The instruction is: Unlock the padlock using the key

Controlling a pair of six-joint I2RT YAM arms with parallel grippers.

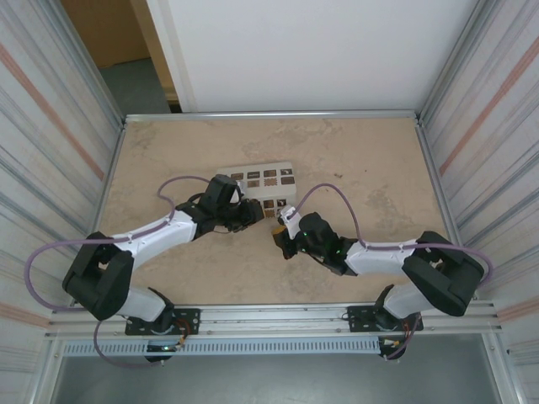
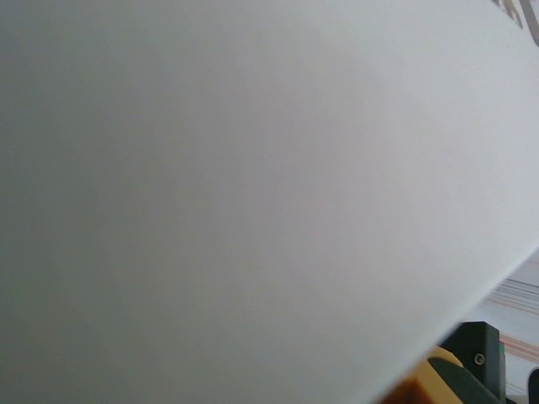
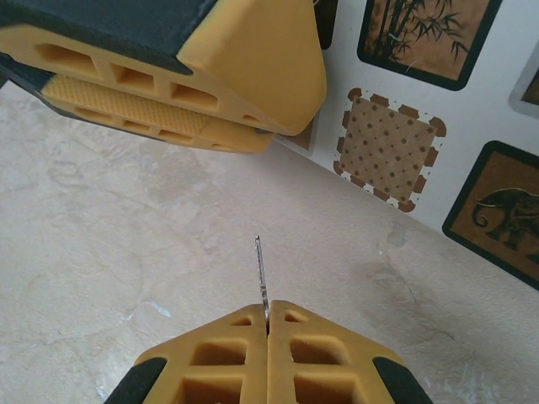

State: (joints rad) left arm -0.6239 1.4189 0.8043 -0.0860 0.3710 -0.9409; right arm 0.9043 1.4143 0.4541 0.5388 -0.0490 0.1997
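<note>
The right pincer [image 3: 268,313] is clenched on the key [image 3: 260,271], whose thin blade sticks out toward 12 o'clock above the worktop [image 3: 118,252]. The left pincer [image 3: 268,133] hangs at 11 o'clock, and I cannot tell its grip. The white box [image 3: 484,114] lies at 2 o'clock.

A mottled beige surface [image 1: 354,160] sits between pale striped walls [image 1: 50,126] left and right; a white panel [image 1: 320,50] closes the far side.
</note>
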